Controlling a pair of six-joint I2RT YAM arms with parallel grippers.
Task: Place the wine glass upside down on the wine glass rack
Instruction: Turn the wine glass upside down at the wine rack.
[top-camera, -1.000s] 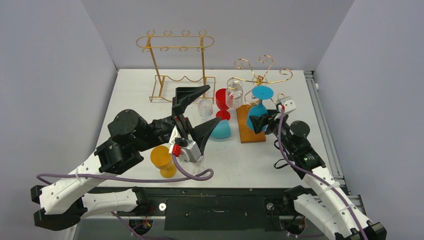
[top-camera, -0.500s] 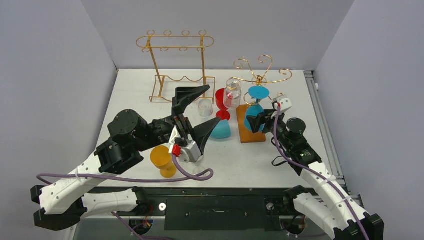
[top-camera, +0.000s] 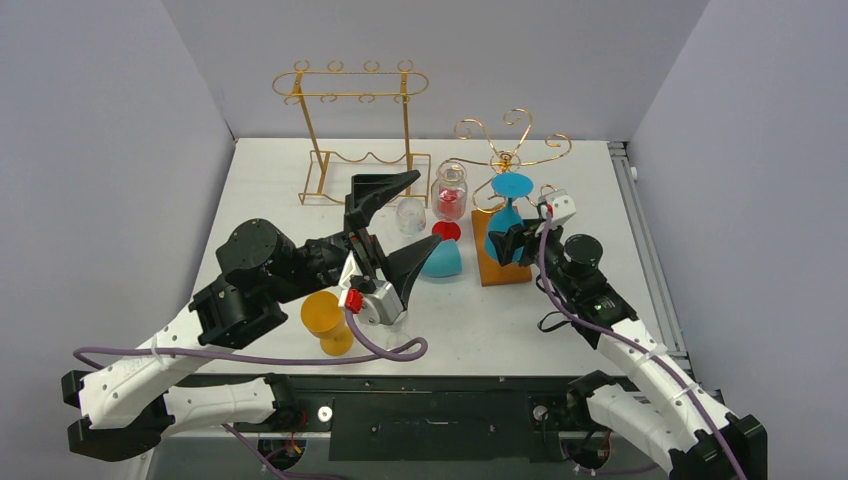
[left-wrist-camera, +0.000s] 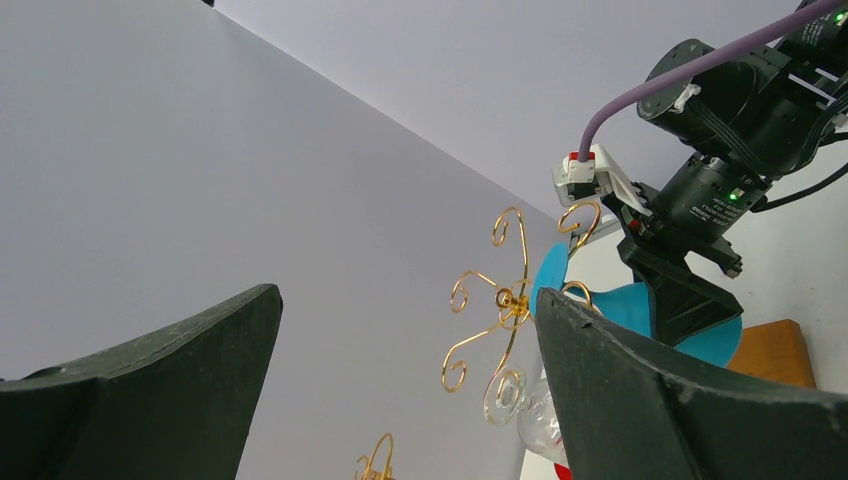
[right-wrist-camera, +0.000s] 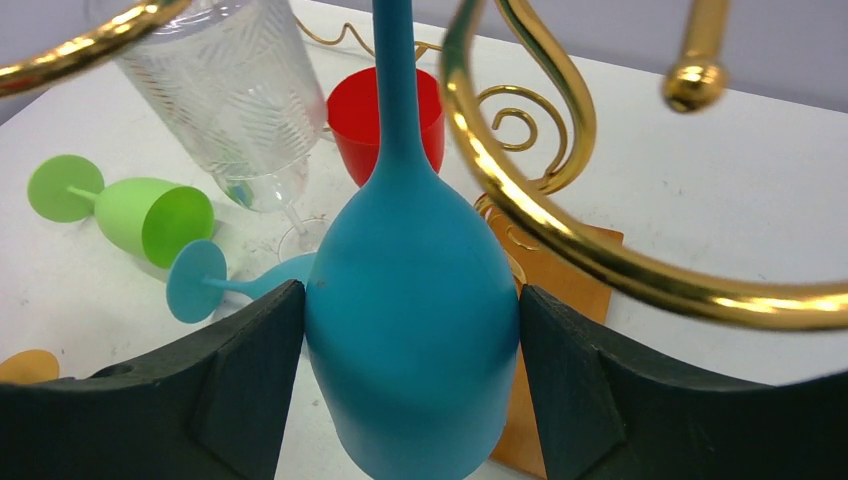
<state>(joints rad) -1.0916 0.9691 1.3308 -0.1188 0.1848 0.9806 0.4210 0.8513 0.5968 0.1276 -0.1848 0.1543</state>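
Right gripper (right-wrist-camera: 410, 385): closed on the bowl of the blue wine glass (right-wrist-camera: 410, 320), one finger on either side. The glass is held upside down, bowl low and stem rising between the fingers to pass beside a gold curl of the wine glass rack (right-wrist-camera: 560, 250); whether its foot sits in a curl cannot be told. The rack's wooden base (top-camera: 495, 265) lies under the gripper on the white surface (top-camera: 560, 330). Clear glass (right-wrist-camera: 225, 90): just left of the held glass. Red cup (right-wrist-camera: 352, 110): beyond the gripper, behind the stem. Green glass (right-wrist-camera: 150, 215) and second blue glass (right-wrist-camera: 200, 280): both on their sides, left of and below the gripper. Left gripper (top-camera: 425, 210): spread wide, holding nothing, raised above the surface, well apart from the rack. Orange glass (top-camera: 325, 315): upright beside the left arm, below that gripper.
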